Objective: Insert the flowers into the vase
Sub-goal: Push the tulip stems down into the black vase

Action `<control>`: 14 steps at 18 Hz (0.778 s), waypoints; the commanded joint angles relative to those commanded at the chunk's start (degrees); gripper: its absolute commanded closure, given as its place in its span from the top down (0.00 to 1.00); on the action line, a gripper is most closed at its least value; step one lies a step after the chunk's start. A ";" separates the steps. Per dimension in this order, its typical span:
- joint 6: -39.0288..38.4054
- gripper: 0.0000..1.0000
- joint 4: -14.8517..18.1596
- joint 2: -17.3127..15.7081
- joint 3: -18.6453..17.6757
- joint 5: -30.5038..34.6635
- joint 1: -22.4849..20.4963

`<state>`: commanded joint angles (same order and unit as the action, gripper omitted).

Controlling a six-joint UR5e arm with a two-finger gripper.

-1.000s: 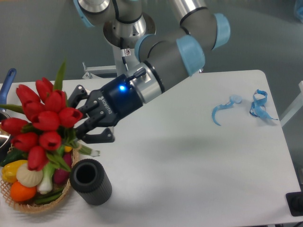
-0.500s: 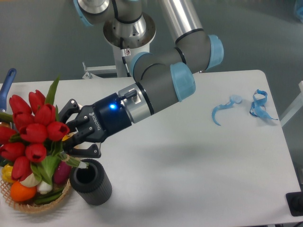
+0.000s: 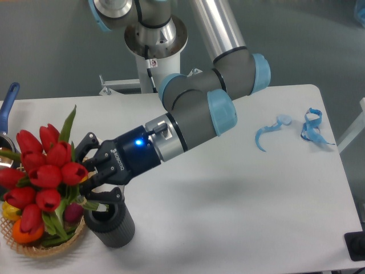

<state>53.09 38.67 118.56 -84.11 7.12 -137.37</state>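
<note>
Red tulips, the flowers point(image 3: 44, 174), hang tilted in the gripper point(image 3: 86, 182), its fingers clamped on the stems right above the vase point(image 3: 110, 221). Stem ends sit at the dark ribbed mouth (how deep, I cannot tell), the heads leaning over the wicker basket point(image 3: 43, 248) beside it.

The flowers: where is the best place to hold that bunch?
By the green stems just under the red heads, from the side, as the gripper does now. The flowers are wide on top; the stems are narrow enough for the jaws.

red flowers point(image 3: 43, 171), ribbed black vase point(image 3: 112, 224)
</note>
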 joint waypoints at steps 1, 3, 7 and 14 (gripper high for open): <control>0.00 0.24 0.00 0.09 -0.35 0.00 0.00; 0.09 0.24 -0.09 0.26 -2.02 0.09 -0.26; 0.09 0.24 0.00 0.35 -4.04 0.09 -0.97; 2.72 0.24 -0.09 2.72 -6.50 0.26 -1.49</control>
<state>55.81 38.58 121.28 -90.61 7.38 -138.87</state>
